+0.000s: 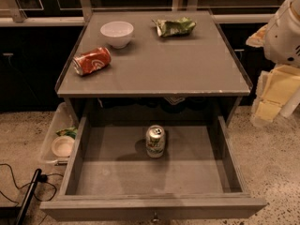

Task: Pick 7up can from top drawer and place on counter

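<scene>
The 7up can [155,141] is silver and green and stands upright near the middle back of the open top drawer [150,205]. The drawer is pulled fully out below the grey counter [159,69]. My gripper [271,97] hangs at the right edge of the view, beside the counter's right front corner. It is well to the right of the can, higher than it, and touches nothing. The white arm [285,27] rises above the gripper.
On the counter lie a dented orange-red can [92,61] on its side, a white bowl [116,33] and a crumpled green bag [175,26]. A clear plastic bin [58,139] with small items stands on the floor left of the drawer. Black cables [23,186] lie at the lower left.
</scene>
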Controlling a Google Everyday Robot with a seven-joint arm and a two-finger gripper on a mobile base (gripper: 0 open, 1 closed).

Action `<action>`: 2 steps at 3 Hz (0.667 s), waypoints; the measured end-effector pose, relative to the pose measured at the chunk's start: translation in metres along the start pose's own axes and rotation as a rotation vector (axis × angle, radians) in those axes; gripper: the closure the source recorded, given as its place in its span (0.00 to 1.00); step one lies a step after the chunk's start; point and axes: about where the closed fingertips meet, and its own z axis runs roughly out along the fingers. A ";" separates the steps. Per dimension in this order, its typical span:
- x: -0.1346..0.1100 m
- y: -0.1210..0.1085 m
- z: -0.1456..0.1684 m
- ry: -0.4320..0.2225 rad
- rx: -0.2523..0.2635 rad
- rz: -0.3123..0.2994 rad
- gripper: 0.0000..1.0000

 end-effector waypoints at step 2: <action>-0.001 0.003 0.008 -0.008 -0.015 0.004 0.00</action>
